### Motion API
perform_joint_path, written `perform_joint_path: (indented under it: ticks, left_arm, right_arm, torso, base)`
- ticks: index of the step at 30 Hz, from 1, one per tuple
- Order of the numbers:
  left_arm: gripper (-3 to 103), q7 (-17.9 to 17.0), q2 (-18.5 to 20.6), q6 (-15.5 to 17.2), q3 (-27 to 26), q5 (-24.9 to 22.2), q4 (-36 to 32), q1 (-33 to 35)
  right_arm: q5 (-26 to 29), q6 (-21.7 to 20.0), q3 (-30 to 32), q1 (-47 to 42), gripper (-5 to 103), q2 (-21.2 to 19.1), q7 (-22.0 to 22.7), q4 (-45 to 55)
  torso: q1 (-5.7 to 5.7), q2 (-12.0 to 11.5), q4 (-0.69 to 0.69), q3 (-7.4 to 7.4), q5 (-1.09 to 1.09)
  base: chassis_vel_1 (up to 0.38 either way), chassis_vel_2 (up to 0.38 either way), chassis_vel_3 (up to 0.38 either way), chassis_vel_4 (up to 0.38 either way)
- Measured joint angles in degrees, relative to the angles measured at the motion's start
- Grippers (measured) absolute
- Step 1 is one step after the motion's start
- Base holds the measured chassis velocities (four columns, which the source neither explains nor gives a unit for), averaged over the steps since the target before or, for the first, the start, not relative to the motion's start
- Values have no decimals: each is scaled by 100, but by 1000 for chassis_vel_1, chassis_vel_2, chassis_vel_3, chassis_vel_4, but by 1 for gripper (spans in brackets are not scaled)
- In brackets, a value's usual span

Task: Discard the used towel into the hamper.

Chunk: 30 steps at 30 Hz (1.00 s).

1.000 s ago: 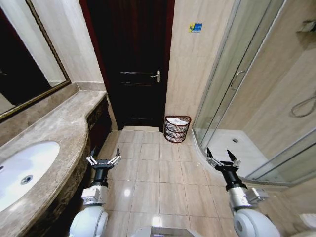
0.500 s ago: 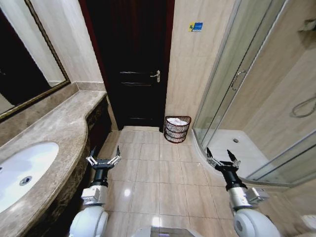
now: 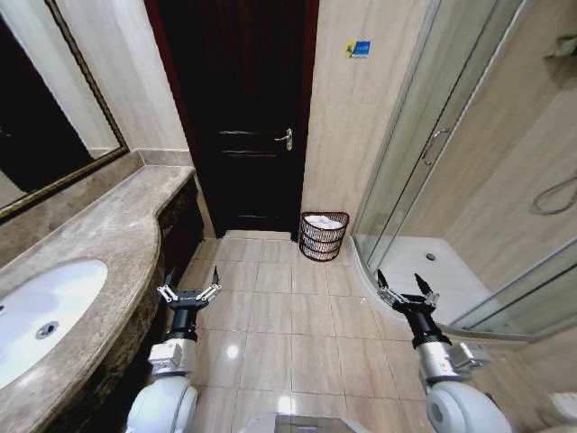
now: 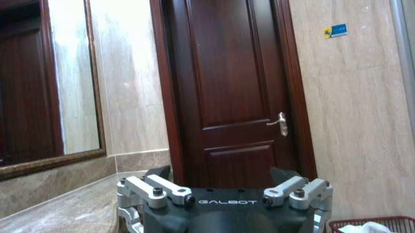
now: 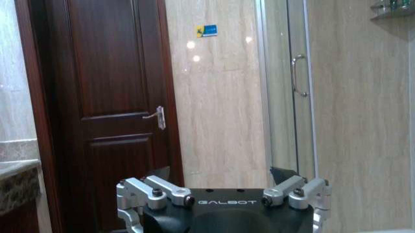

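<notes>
— What's in front of you, biggest first?

— A dark wooden door (image 3: 236, 117) straight ahead, a glass shower enclosure (image 3: 451, 180) on my right, a marble vanity counter (image 3: 99, 262) with a white sink (image 3: 45, 311) on my left. Against the wall between door and shower stands the hamper (image 3: 322, 235), well apart from me across the tiled floor.

— And the towel?

— Something white (image 3: 326, 222) lies inside the hamper's rim; I judge that is the towel, already discarded. I hold nothing, so little seems left to do.

— Your arms?

— Both are low before my body, forearms raised, grippers pointing level forward. My left gripper (image 3: 189, 293) is beside the vanity's edge, fingers spread apart and empty. My right gripper (image 3: 406, 290) is near the shower's curved sill, fingers likewise apart, nothing between them.
</notes>
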Motion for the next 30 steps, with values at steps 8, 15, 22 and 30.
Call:
perform_joint_path:
  ticks: [8,15,22,30]
  left_arm:
    - [100,0,0,0,0,0,0,0]
    - [100,0,0,0,0,0,0,0]
    - [100,0,0,0,0,0,0,0]
    - [100,0,0,0,0,0,0,0]
  right_arm:
    - [0,0,0,0,100,0,0,0]
    - [0,0,0,0,100,0,0,0]
    - [0,0,0,0,100,0,0,0]
    - [0,0,0,0,100,0,0,0]
  torso:
    - [0,0,0,0,0]
    - [0,0,0,0,0]
    - [0,0,0,0,0]
    - [0,0,0,0,0]
  base:
    - [0,0,0,0]
    - [0,0,0,0]
    - [0,0,0,0]
    - [0,0,0,0]
